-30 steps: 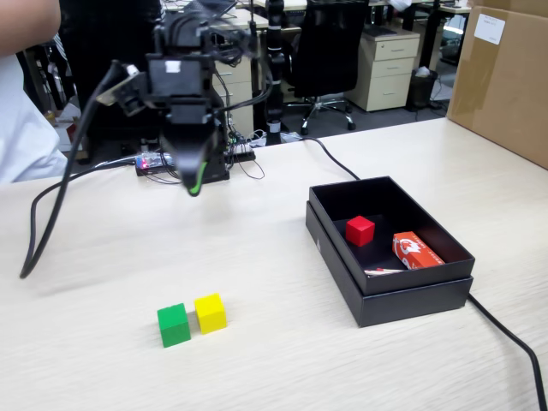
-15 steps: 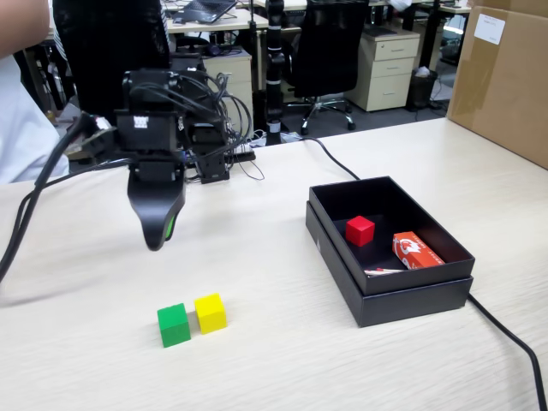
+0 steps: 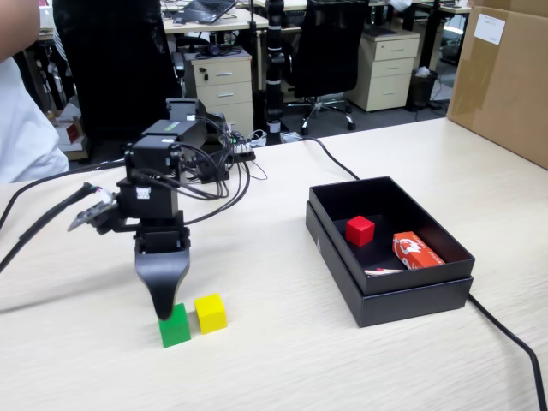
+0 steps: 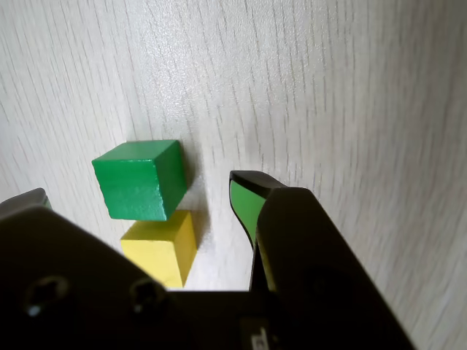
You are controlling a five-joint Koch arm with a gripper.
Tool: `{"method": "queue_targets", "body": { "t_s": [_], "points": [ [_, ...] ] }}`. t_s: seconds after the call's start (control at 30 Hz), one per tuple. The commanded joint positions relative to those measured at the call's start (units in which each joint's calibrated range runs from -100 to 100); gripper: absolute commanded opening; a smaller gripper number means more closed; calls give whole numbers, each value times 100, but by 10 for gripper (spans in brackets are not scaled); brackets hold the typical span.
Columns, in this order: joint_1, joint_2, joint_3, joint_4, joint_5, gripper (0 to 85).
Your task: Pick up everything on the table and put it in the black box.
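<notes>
A green cube (image 3: pixel 175 328) and a yellow cube (image 3: pixel 211 312) sit side by side on the pale wood table (image 3: pixel 282 360). My gripper (image 3: pixel 169 310) points down right over the green cube. In the wrist view the gripper (image 4: pixel 139 191) is open. The green cube (image 4: pixel 139 179) lies between its spread jaws and touches neither. The yellow cube (image 4: pixel 162 246) lies just to the right of the green one. A red cube (image 3: pixel 360 230) lies inside the black box (image 3: pixel 390 291) at the right.
A red-and-white packet (image 3: pixel 417 250) and a thin stick (image 3: pixel 385 271) also lie in the box. A brown carton (image 3: pixel 505 77) stands at the far right. Cables (image 3: pixel 505 330) run across the table at the right and behind the arm.
</notes>
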Motion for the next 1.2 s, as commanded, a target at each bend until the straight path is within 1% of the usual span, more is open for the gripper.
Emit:
{"method": "queue_targets", "body": {
  "t_s": [0.0, 0.17, 0.33, 0.47, 0.53, 0.57, 0.6, 0.7, 0.83, 0.9, 0.93, 1.0, 1.03, 1.1, 1.17],
  "points": [
    [49, 9, 577, 487, -63, 476],
    [59, 250, 532, 668, -98, 471],
    [54, 342, 477, 668, -107, 379],
    [39, 376, 505, 668, -107, 235],
    [29, 388, 532, 668, -103, 126],
    [20, 388, 568, 668, -93, 48],
    [10, 388, 595, 668, -88, 9],
    [-39, 216, 541, 608, -98, 9],
    [-88, -610, 387, 254, -73, 9],
    [-98, -1356, 51, 89, -59, 9],
    [-88, -2182, -420, -92, -20, 9],
    [-29, -3123, -1019, -204, 15, 9],
    [15, -3571, -1345, -256, 29, 9],
    [308, -5086, -2442, -317, 176, 9],
    [708, -6141, -3213, -317, 371, 9]
  ]
}}
